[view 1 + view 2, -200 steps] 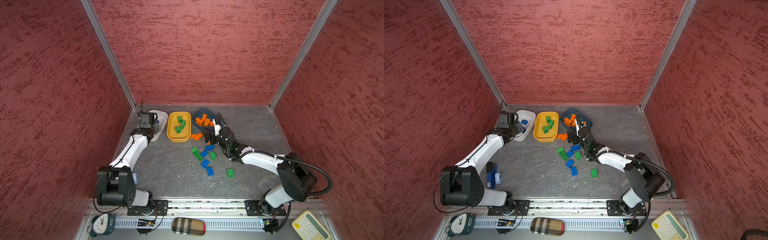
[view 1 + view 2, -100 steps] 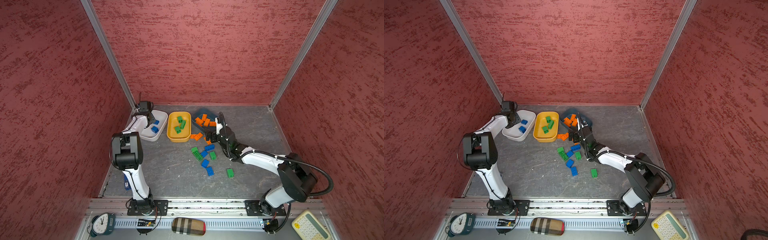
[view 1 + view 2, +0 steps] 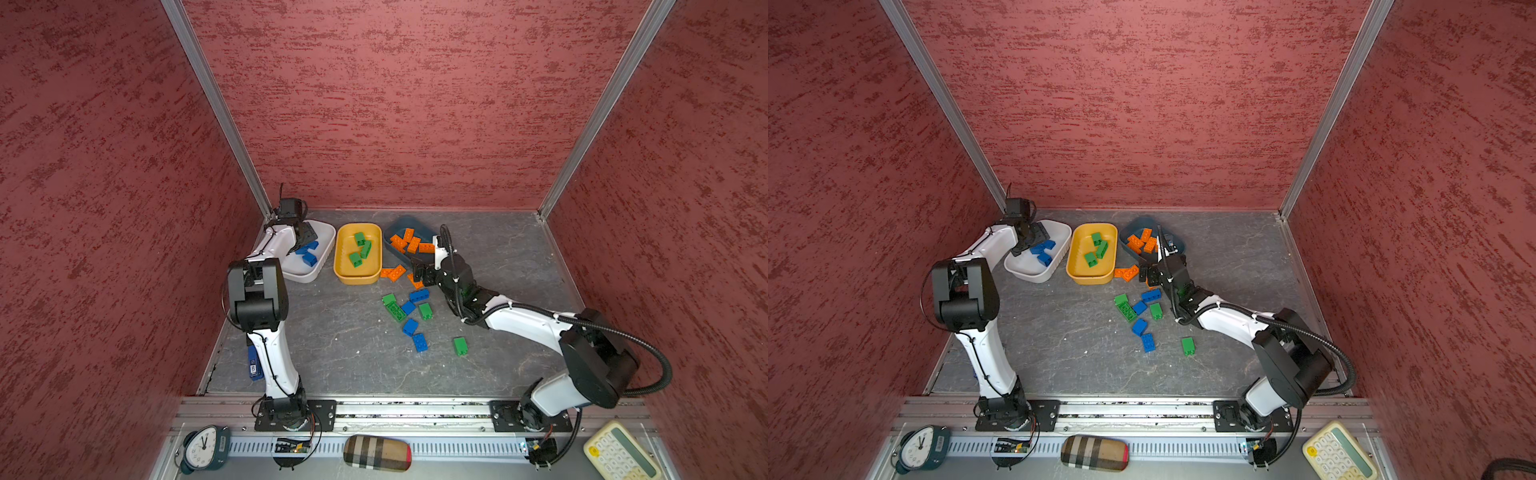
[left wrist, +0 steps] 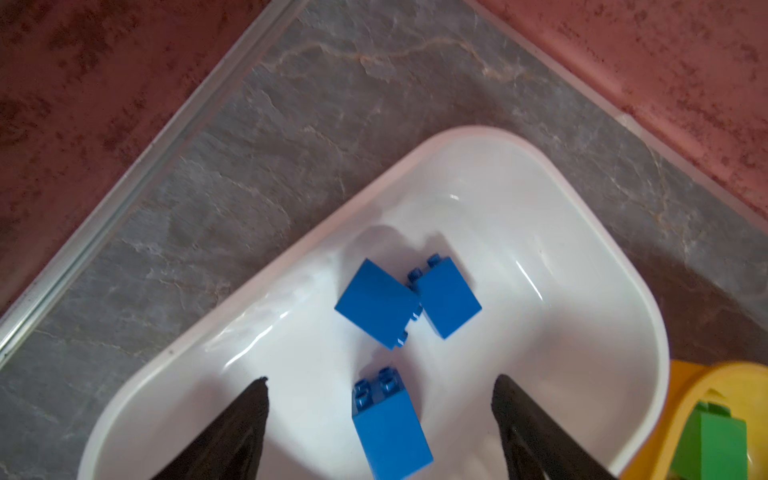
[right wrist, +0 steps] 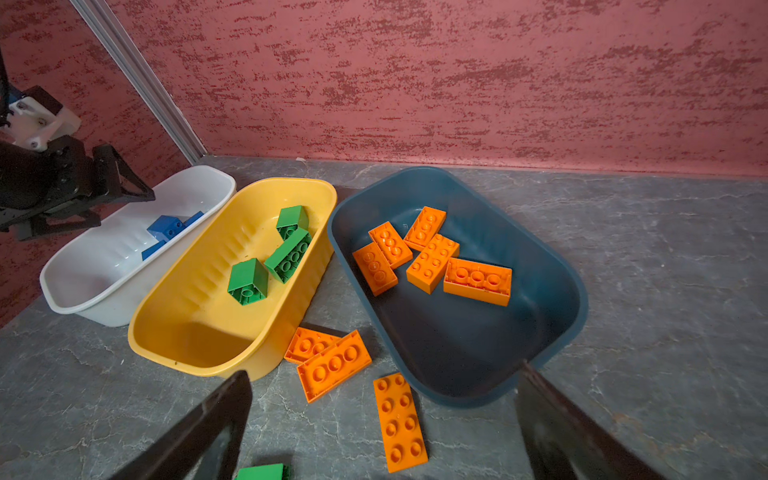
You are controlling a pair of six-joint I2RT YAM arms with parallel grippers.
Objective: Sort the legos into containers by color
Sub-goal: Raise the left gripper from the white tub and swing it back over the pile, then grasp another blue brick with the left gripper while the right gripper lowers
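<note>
Blue legos (image 4: 376, 303) in white tub (image 4: 519, 199) | left fingers (image 4: 232, 432) apart, empty | right fingers (image 5: 199, 432) apart, seemingly empty

The grey, stone-veined tabletop (image 3: 332, 357) fills the middle of both top views. Along its upper edge a white tub (image 3: 309, 276), a yellow tub (image 3: 357, 280) and a teal tub (image 3: 411, 221) stand side by side. Just below them lie loose orange bricks (image 3: 393, 272). Lower, right of centre, blue bricks (image 3: 410, 327) and green bricks (image 3: 459, 345) are scattered.

Loose legos (image 3: 410, 327) clutter floor (image 3: 332, 332) before containers (image 3: 357, 279).
</note>
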